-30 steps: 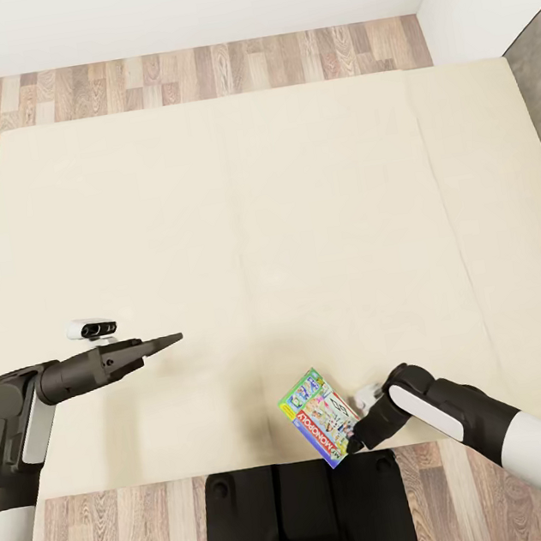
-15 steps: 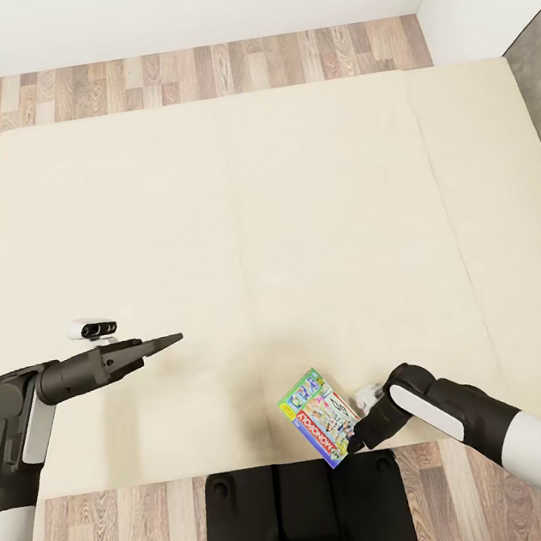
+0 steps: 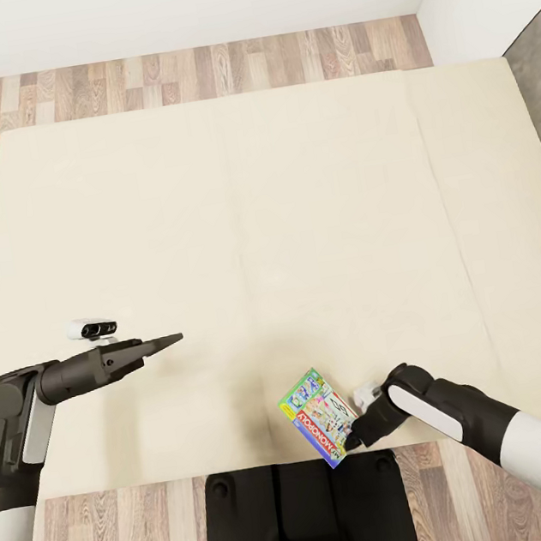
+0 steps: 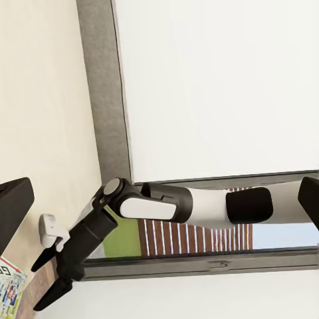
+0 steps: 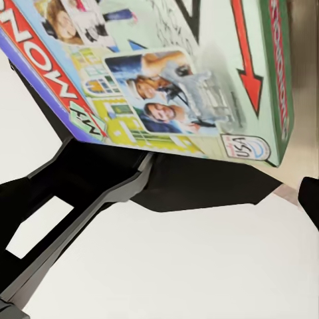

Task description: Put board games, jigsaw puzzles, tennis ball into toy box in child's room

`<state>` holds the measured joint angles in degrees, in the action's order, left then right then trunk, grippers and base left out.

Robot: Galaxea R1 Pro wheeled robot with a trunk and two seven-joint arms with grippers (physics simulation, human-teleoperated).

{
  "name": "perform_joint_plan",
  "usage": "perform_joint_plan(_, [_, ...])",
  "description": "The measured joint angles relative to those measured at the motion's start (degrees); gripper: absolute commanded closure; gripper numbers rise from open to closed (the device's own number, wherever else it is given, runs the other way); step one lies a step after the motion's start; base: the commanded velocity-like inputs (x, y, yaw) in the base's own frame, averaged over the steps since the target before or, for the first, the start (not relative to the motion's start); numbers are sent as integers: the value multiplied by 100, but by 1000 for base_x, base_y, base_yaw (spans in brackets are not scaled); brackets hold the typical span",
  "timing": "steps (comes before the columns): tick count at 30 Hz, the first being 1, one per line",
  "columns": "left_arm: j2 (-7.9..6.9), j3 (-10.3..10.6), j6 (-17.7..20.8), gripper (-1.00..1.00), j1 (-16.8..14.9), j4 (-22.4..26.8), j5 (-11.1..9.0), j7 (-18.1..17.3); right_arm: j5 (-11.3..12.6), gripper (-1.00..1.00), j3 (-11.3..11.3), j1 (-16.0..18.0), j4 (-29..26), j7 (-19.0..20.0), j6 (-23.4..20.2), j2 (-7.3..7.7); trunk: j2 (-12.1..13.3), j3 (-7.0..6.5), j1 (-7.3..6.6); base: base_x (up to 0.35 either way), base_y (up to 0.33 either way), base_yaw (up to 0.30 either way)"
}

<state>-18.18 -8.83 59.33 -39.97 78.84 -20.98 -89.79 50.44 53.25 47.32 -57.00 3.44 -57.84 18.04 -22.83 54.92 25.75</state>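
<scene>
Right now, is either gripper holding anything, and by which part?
The right gripper is open beside the Monopoly box and holds nothing. The left gripper holds nothing.

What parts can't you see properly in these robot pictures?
- The Monopoly box: the head view shows it too small to read much; the right wrist view cuts it off at the picture's edges.
- The bed: its near edge is partly hidden by the robot.
</scene>
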Motion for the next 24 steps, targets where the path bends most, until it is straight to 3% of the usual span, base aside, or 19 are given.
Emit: perform_joint_plan(24, [0,-5,0,-100,0,6,-5,0,-19,-100,11,0,73,-13,227,3,0,0,0,0,0,0])
